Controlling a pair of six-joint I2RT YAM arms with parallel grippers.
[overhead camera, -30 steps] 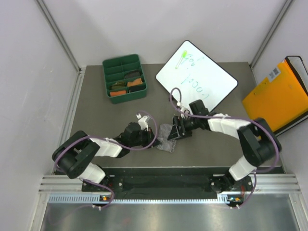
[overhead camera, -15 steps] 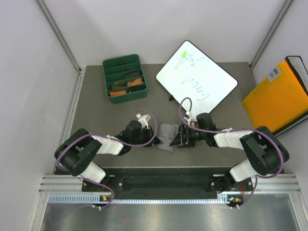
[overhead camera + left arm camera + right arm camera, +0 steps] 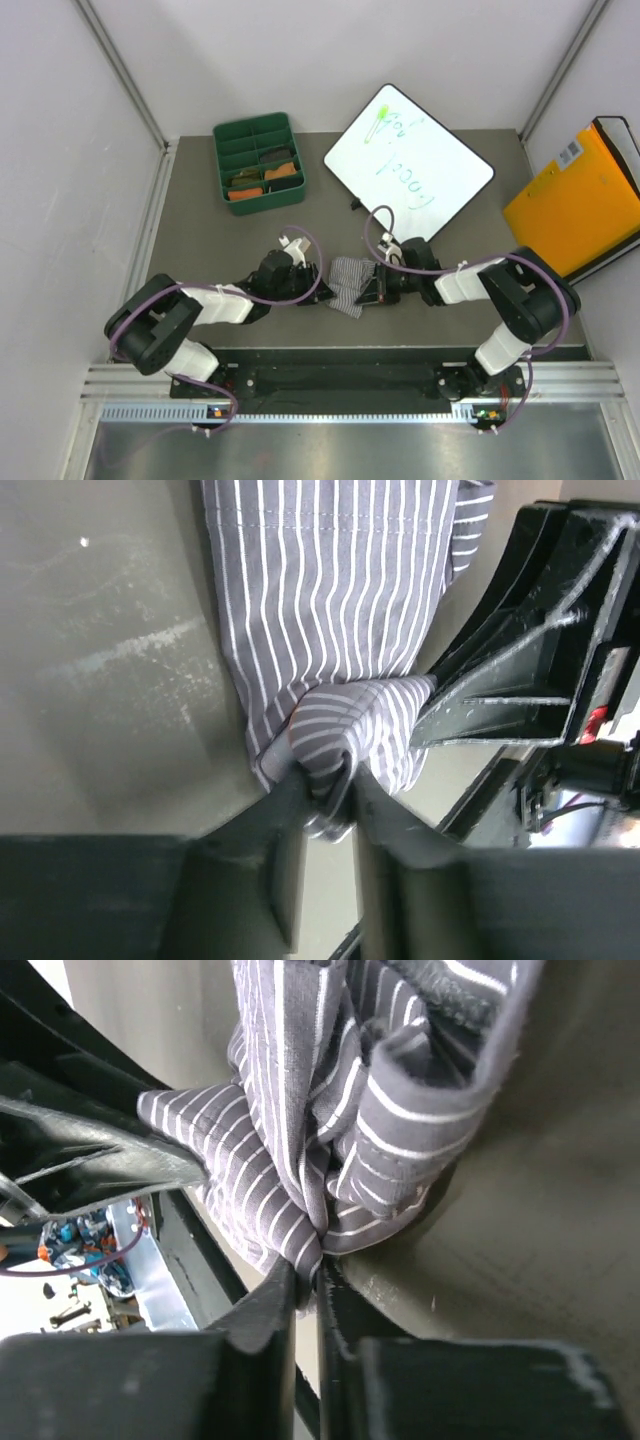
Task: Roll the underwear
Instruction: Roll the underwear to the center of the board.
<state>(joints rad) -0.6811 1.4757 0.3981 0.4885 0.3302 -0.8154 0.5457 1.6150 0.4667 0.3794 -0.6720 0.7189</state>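
The left gripper (image 3: 328, 798) has its fingers (image 3: 400, 830) drawn close on a puckered fold of the striped underwear (image 3: 330, 580). Only a narrow gap shows between them, with the cloth caught in it. The right gripper (image 3: 303, 1278) is pinched nearly shut on another gather of the same cloth, its tips meeting where several folds bunch together.

As for the task, this piece looks barely begun. In the top view it lies as a rumpled patch between the two grippers, and the wrist views show loose folds and a thick hem curling over, but no tight cylinder. By my reading a hold is made at each end and the rolling itself is left to do. The cloth would first have to be smoothed or tensioned.

The underwear sits directly ahead of both sets of fingertips. Most of it spreads away from the left tips across the table (image 3: 200, 240), and a bulkier wad stands over the right tips. The two grippers face each other with the cloth between them, and each one's dark frame shows in the other's wrist view, close alongside.

Farther out, well apart from all this, the green tray (image 3: 219, 155) at the far left holds small bundles in some compartments — too small to identify. A whiteboard (image 3: 408, 165) lies beside it.
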